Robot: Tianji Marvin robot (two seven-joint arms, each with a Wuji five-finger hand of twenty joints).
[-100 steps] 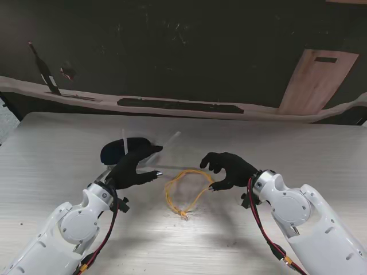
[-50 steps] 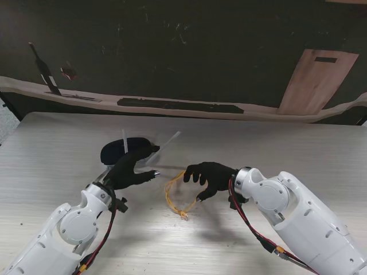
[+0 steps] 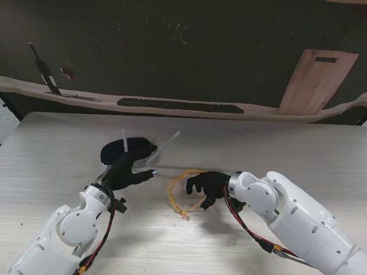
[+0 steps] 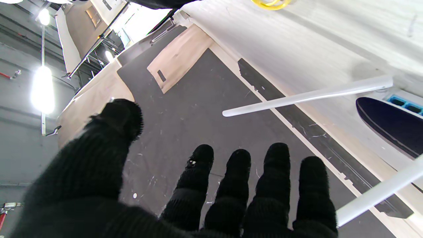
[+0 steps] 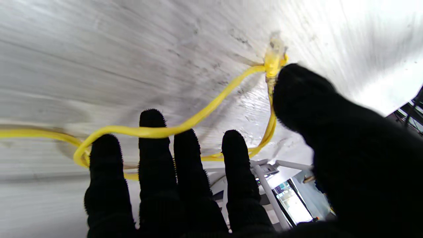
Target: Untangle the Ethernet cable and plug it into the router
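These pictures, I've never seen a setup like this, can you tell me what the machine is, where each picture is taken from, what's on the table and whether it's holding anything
This is a robot with two white arms, each ending in a five-fingered robot hand in a black glove. The wide picture looks down from a stand above its shoulders. The other two come from cameras on the wrists, looking along the fingers, so they appear upside down.

On the pale table lie a loose loop of yellow Ethernet cable and a dark router with white antennas.

The left robot hand is by the router, fingers spread, holding nothing. The right robot hand is open at the cable loop; its wrist view shows the cable running across the near side of the fingers, with the thumb beside the plug. Nothing is gripped yet.
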